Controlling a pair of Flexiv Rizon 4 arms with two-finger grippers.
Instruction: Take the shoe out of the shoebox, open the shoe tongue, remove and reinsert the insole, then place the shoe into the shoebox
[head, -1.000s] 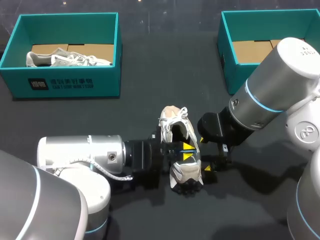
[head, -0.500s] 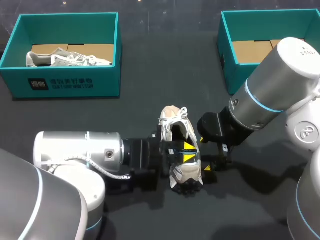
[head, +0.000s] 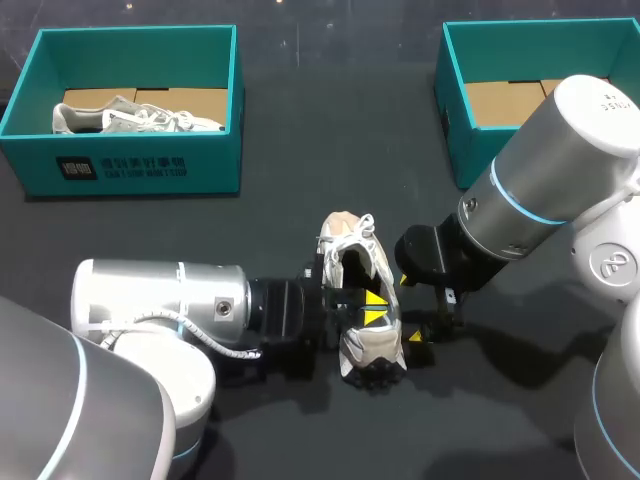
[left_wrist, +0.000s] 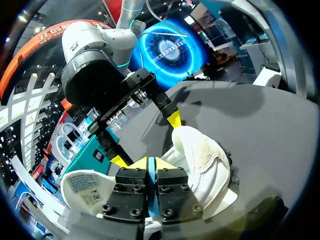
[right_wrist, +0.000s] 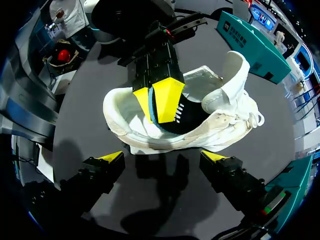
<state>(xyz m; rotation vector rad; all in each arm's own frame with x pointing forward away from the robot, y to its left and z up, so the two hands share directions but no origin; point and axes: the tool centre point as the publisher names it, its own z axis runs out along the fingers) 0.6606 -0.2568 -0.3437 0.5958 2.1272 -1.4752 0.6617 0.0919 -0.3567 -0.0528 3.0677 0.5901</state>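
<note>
A white and beige shoe (head: 366, 350) stands upright on the dark table, opening facing up, tongue folded back. My left gripper (head: 374, 316) reaches into the opening. Seen from its own wrist, the left gripper (left_wrist: 150, 161) has its yellow tips pressed together with a thin blue edge between them. The right wrist view shows the left gripper (right_wrist: 159, 90) pinching the black insole (right_wrist: 182, 117) inside the shoe (right_wrist: 225, 100). My right gripper (head: 410, 308) stands open just right of the shoe, and my right gripper (right_wrist: 163, 157) touches nothing.
A teal shoebox (head: 140, 165) at the back left holds another pale shoe (head: 130, 118). A second teal shoebox (head: 455, 110) stands at the back right behind my right arm. Bare table lies between the boxes and in front of the shoe.
The left gripper's fingers have stayed closed inside the shoe, and the left arm has shifted slightly. The shoe and the right arm have stayed put.
</note>
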